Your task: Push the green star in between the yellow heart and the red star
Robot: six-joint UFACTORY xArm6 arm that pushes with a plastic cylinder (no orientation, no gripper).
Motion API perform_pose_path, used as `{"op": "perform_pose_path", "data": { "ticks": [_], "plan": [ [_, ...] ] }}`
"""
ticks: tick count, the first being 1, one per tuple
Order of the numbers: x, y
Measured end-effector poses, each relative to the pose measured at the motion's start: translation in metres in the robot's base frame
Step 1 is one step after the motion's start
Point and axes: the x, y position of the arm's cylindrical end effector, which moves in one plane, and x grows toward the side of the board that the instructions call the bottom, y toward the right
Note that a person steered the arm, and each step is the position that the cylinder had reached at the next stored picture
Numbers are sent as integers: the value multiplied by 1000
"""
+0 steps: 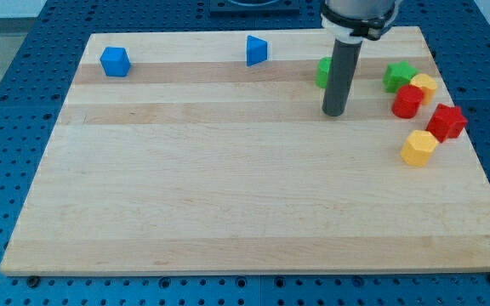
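My tip (333, 113) by two green blocks (322, 72) (397, 76), seemingly; two blue (115, 61) (256, 51), red (407, 102) (447, 122), yellow (424, 84) (418, 148).

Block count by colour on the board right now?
Blue: 2, a cube and a triangular block
Green: 2, one partly hidden behind my rod, one at the view's right
Red: 2
Yellow: 2
Total: 8

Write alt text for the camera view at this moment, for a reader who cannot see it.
A dark rod stands on a wooden board, my tip just right of a half-hidden green block and left of a cluster: green star, yellow heart, red block, red star, yellow block. A blue cube and a blue triangular block sit along the top edge.
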Motion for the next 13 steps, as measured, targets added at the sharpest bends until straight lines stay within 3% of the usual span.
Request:
{"op": "perform_pose_path", "data": {
  "ticks": [1,2,5,6,9,11,13],
  "plan": [
    [-18,-4],
    [-77,-2],
    [-92,-24],
    [-115,7],
    [-118,61],
    [-105,44],
    [-87,94]
  ]
}}
